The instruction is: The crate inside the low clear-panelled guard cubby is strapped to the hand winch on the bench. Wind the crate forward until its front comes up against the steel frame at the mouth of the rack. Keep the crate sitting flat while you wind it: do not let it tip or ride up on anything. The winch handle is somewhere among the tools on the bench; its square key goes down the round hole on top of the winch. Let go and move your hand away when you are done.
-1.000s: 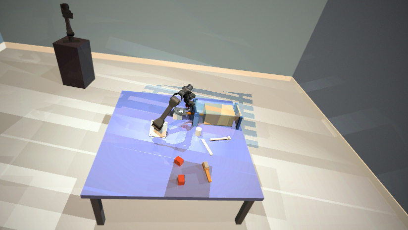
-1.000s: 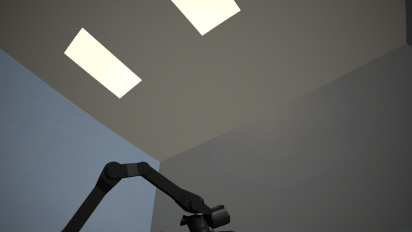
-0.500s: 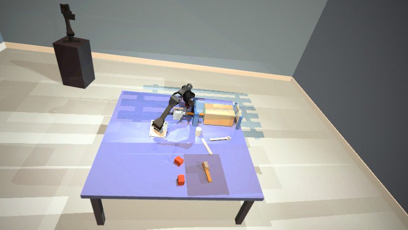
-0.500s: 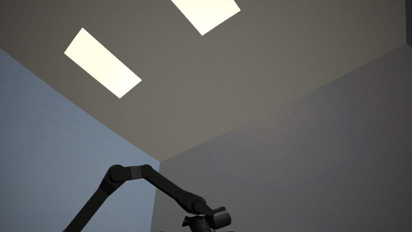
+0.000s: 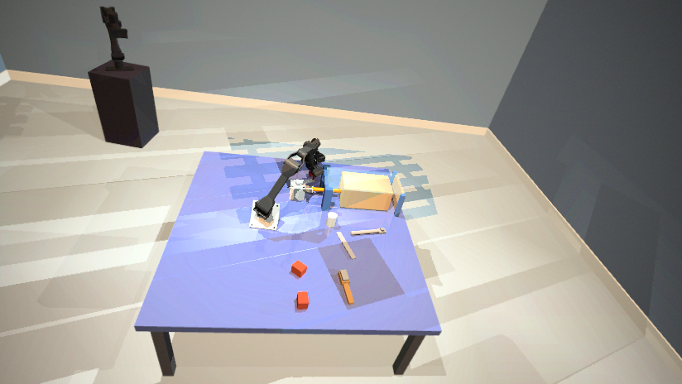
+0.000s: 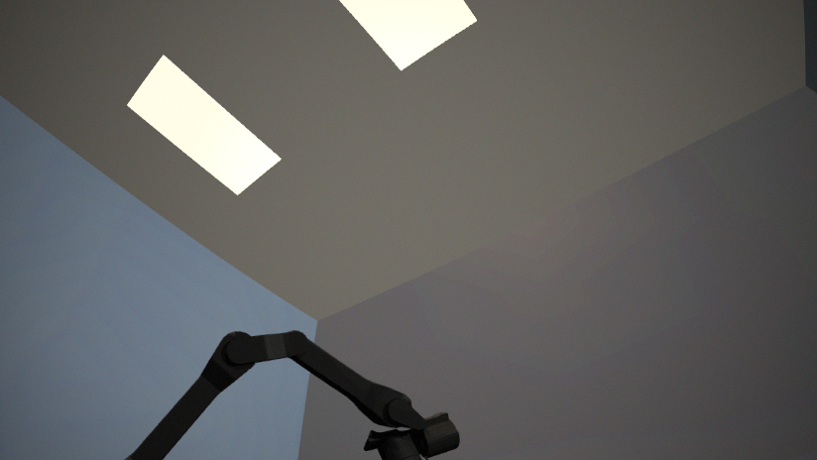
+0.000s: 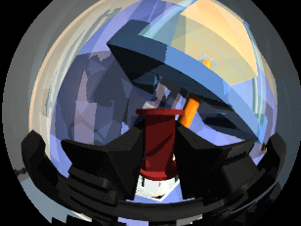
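Note:
The winch handle's red grip (image 7: 160, 141) stands between the fingers of my gripper (image 7: 158, 123) (image 5: 312, 174), which is shut on it. In the top view the gripper is at the back side of the white winch (image 5: 298, 191). The handle's key and the winch's top hole cannot be made out. An orange strap (image 5: 318, 189) (image 7: 190, 112) runs from the winch through the blue steel frame (image 5: 328, 196) (image 7: 195, 69). The tan crate (image 5: 365, 193) (image 7: 217, 28) looks flat inside the cubby, with a gap between its front and the frame.
A white cylinder (image 5: 331, 219) stands in front of the frame. A wrench (image 5: 367, 232), a pale flat bar (image 5: 346, 246), an orange-handled tool (image 5: 347, 288) and two red blocks (image 5: 299, 268) (image 5: 302, 300) lie farther forward on the bench (image 5: 214, 295). The exterior view shows only the arm's upper part.

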### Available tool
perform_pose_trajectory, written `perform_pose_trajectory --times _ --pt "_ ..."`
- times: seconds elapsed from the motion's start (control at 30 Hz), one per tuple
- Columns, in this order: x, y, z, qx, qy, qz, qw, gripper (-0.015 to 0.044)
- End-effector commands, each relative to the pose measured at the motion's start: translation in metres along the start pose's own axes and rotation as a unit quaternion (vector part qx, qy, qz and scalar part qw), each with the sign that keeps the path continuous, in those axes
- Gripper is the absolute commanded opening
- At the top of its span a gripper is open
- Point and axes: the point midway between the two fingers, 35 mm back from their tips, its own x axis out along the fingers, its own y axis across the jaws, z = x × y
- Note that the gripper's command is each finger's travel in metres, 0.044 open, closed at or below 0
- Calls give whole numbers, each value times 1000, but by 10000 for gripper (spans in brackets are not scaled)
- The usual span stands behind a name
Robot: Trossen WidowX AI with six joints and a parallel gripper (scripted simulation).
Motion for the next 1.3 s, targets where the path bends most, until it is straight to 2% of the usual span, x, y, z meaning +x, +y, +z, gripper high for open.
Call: perform_pose_trajectory --times 0.0,1.27 --pt "-3 27 -3 -5 -2 24 1000 0" --pt "-13 67 -21 -6 -2 26 1000 0"
